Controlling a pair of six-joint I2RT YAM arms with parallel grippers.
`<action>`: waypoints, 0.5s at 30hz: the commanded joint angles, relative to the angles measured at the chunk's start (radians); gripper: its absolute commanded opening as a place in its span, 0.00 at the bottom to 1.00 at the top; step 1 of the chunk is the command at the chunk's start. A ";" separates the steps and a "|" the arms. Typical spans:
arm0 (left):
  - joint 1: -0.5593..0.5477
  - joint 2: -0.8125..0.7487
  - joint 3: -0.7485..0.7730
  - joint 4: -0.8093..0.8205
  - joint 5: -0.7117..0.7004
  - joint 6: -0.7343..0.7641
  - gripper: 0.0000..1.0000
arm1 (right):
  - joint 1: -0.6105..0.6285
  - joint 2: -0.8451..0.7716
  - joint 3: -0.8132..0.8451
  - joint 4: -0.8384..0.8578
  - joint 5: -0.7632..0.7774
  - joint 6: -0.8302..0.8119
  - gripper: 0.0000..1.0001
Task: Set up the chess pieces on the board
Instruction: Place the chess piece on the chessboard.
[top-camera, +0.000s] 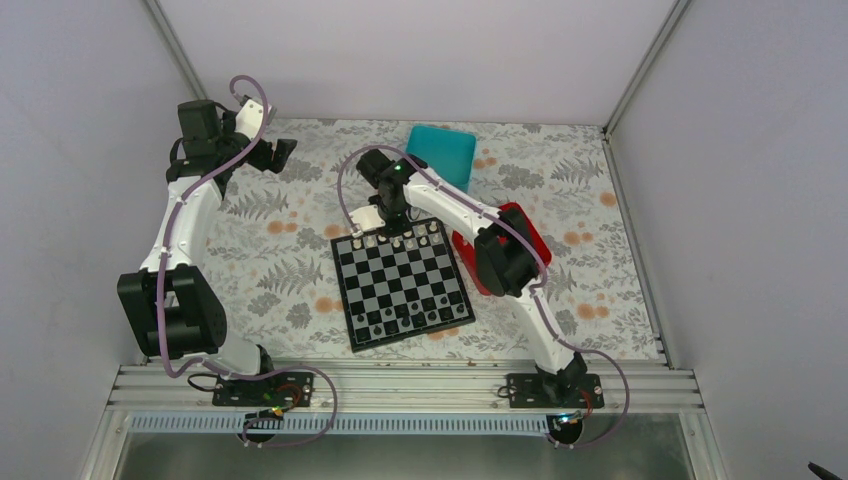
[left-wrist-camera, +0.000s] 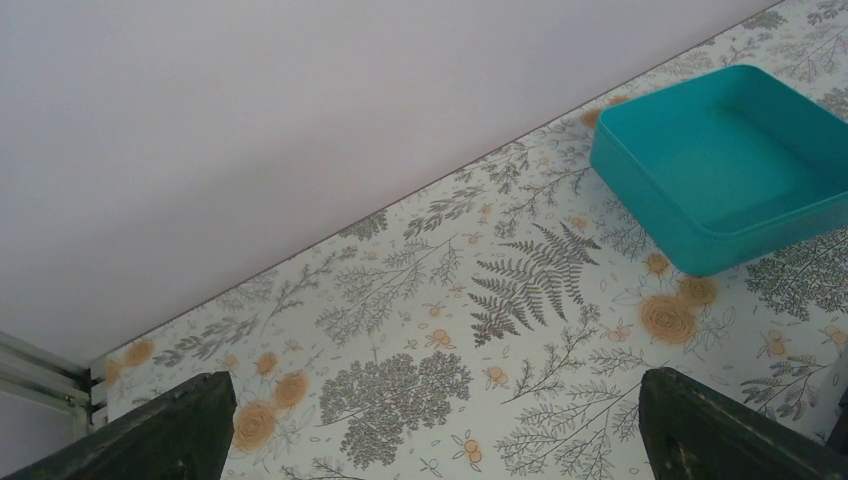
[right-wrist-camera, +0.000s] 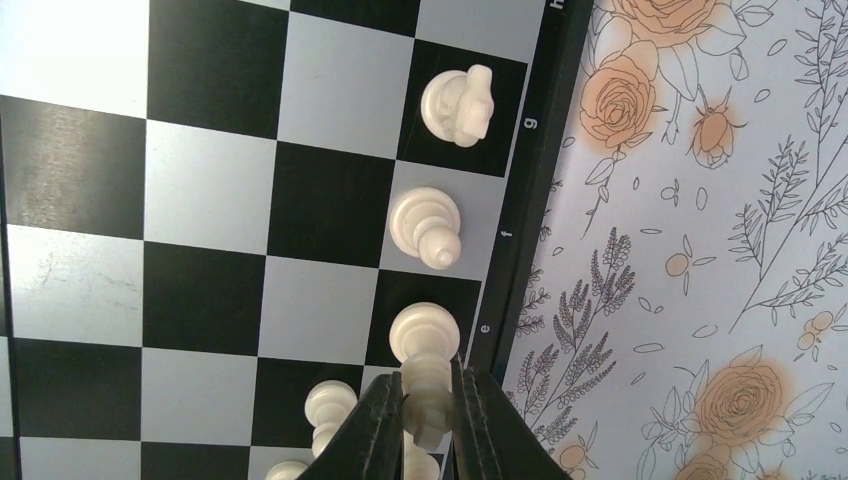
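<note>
At the middle of the table (top-camera: 270, 260) lies the board (top-camera: 403, 283), turned a bit. In the top view, white pieces (top-camera: 397, 242) line its far edge and dark pieces (top-camera: 405, 318) its near edge. They're too small to count, so I can't tell if either side is full.

My left pincer (left-wrist-camera: 437, 376) is parked far-left, spread wide, holding nothing, with the teal box (left-wrist-camera: 730, 170) ahead of it. My right pincer (right-wrist-camera: 425, 378) is at the board's far edge, pinching the top of a tall piece (right-wrist-camera: 424, 335) that stands on the black e square.

In the same row, a bishop (right-wrist-camera: 425, 225) stands on f and a knight (right-wrist-camera: 458, 105) on g, both upright. 2 pawns stand in the next row in.

My read: late stage, white back row filling. This piece looks seated but not let go. Left to do: release it, plus any squares unfilled.
</note>
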 joint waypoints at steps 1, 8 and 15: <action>0.004 -0.024 -0.006 0.005 0.030 0.001 1.00 | -0.004 0.023 0.024 -0.004 0.002 -0.015 0.12; 0.004 -0.025 -0.006 0.005 0.033 0.001 1.00 | -0.006 0.025 0.023 0.003 0.001 -0.011 0.14; 0.004 -0.023 -0.006 0.005 0.031 0.001 1.00 | -0.008 0.027 0.021 0.009 -0.001 -0.011 0.18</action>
